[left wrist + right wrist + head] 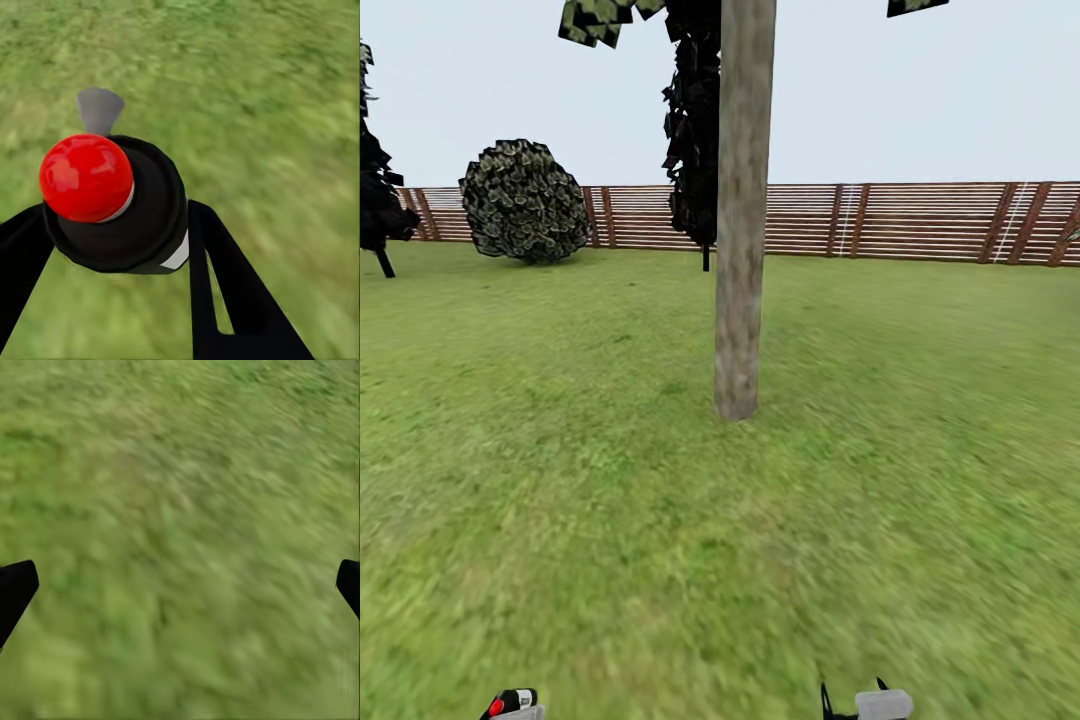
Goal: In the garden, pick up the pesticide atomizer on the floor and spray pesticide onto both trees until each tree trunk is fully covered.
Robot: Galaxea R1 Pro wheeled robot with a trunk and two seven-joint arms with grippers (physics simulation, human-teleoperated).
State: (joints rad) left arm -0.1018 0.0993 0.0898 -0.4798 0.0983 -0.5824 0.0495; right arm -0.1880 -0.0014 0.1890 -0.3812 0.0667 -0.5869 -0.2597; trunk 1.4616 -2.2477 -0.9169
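Left gripper (112, 247) is pinching the small dark red-topped atomizer bottle (120, 202), right gripper (180, 585) is hanging spread and empty, so I'm guessing it's lining up to spray that grey-tan bare trunk (743, 250) ahead, needs lifting and aiming first.

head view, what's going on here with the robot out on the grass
The robot stands on the lawn facing a tree trunk a short way ahead. Its left gripper is shut on the atomizer, red top up, black fingers on either side. The right gripper is open over bare grass. No spray shows, and the trunk looks uncoated.
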